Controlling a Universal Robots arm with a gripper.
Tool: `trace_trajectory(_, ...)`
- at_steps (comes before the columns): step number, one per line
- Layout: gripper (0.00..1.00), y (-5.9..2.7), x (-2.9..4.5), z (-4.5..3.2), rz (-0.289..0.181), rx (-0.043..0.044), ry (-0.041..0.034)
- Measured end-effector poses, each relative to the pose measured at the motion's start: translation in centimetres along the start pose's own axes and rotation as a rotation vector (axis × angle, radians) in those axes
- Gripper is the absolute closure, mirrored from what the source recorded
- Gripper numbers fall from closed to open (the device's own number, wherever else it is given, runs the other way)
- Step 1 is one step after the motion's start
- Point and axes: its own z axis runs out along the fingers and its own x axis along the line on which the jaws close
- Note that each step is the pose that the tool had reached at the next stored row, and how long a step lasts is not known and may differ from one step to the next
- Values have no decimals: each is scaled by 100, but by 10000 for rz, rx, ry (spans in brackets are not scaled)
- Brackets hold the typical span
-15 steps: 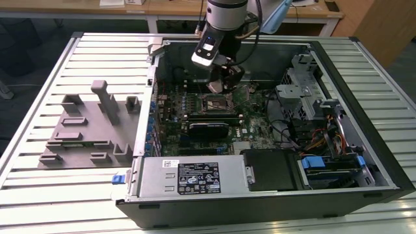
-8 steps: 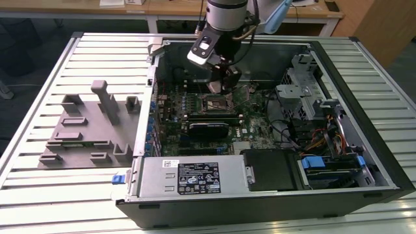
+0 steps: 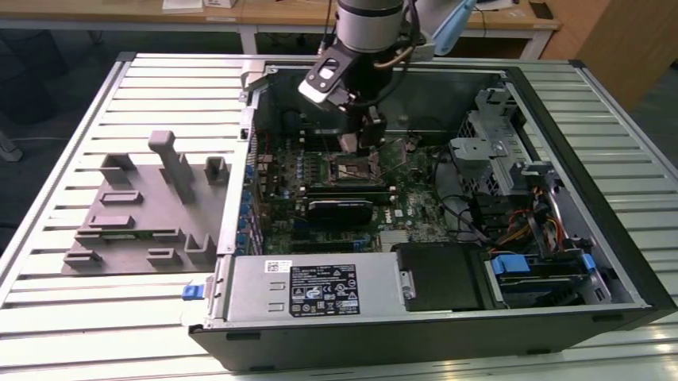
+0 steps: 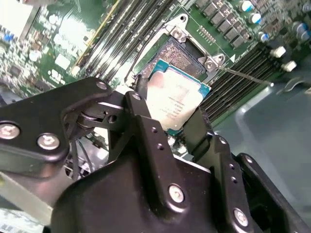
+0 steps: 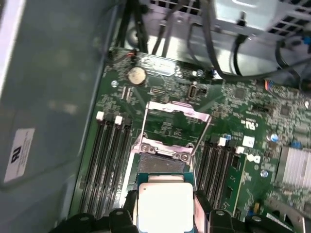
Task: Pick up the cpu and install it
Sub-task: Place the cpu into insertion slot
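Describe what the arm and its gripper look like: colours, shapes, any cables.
The arm is a silvery-grey cylinder ending in a black wrist, with a small grey box mounted on its side and a thin cable looping beside it. The gripper is matte black: flat hinged link plates fastened with silver screws, narrowing to two slim black jaws.

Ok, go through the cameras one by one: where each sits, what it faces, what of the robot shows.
Exterior view: off the arm, high up, looking down into the open computer case on the slatted table; the arm and gripper reach into it.
First wrist view: on the arm, looking past the fingers at the socket.
Second wrist view: on the arm, looking along the gripper body at the cpu.
Shared: both wrist views show the cpu gripped near the open socket.
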Motion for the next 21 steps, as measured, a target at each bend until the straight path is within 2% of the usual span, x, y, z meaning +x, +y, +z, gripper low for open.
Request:
trace_trajectory(9, 46, -1, 1, 38, 1607, 25, -46)
trace_trajectory(16, 46, -1, 1, 45, 1665, 15, -49)
trace_trajectory(19, 46, -2, 1, 57, 1661, -8, -142)
trace_trajectory(21, 46, -3, 1, 71, 1659, -13, -237)
